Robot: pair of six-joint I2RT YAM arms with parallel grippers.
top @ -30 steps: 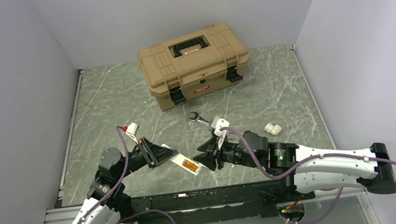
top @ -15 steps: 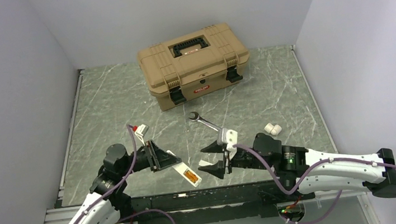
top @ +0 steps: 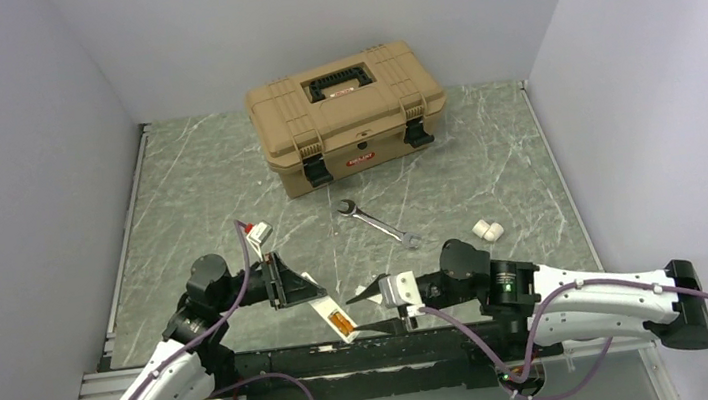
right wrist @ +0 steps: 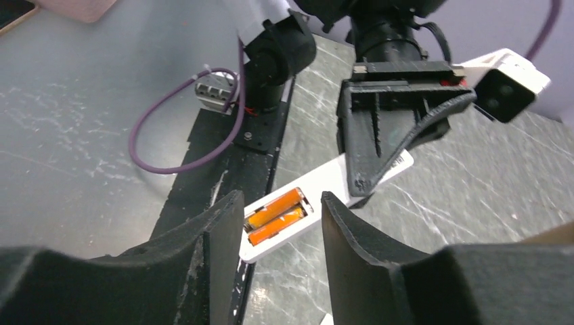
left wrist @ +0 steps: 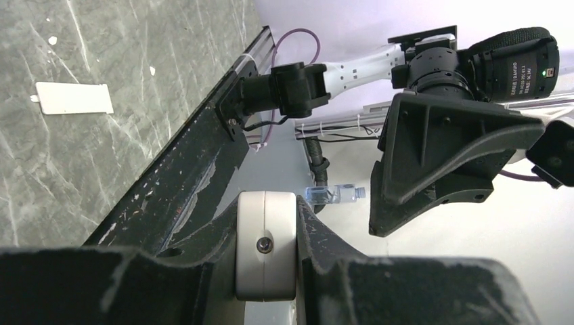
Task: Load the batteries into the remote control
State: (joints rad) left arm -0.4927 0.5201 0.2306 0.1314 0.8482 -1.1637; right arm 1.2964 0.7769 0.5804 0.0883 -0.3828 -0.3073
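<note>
The remote control [top: 334, 316] is a slim white bar held well above the table's near edge, with its orange-brown recess facing up. My left gripper [top: 289, 283] is shut on its far end. In the left wrist view the remote's white end [left wrist: 265, 250] sits clamped between the left gripper's [left wrist: 266, 205] jaws. Two orange batteries [right wrist: 274, 217] lie side by side in the recess. My right gripper [top: 380, 308] stands open by the remote's near end, and in the right wrist view the right gripper's [right wrist: 281, 201] fingers frame the recess without touching it.
A flat white cover [left wrist: 74, 98] lies on the table near the right gripper. A steel wrench [top: 377, 219] lies mid-table, with two small white cylinders [top: 487, 230] to its right. A tan toolbox [top: 345, 110] stands shut at the back. The black base rail [top: 377, 350] runs along the near edge.
My right gripper has pulled back from beside the wrench toward the near edge and now faces the remote's open recess. The left gripper has shifted slightly toward the near edge with the remote.
</note>
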